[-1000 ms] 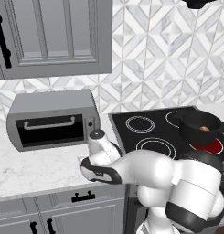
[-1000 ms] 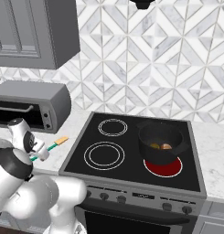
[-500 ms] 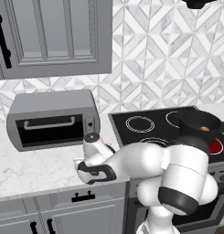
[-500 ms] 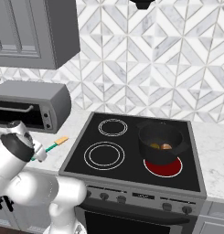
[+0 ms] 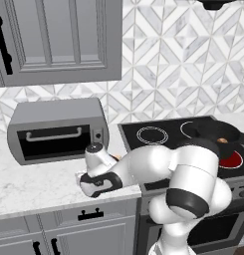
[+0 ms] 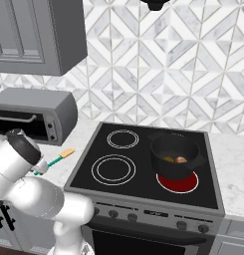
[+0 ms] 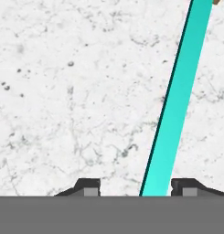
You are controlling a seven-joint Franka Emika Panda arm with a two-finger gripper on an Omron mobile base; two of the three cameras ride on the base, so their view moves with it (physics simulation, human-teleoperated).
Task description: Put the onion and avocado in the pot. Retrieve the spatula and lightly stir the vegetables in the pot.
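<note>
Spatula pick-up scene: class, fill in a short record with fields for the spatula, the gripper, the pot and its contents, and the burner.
spatula: teal handle lying flat on the marble counter, left of the stove
gripper: low over the handle, fingertips either side, open
pot: black, on the front right burner
contents: two small rounded vegetables inside, too small to tell apart
burner: glows red under the pot

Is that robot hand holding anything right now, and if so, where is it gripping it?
Nothing is held yet. The spatula lies on the marble counter, its teal handle running between the open fingers, nearer the right one, neither seeming to touch it.
</note>
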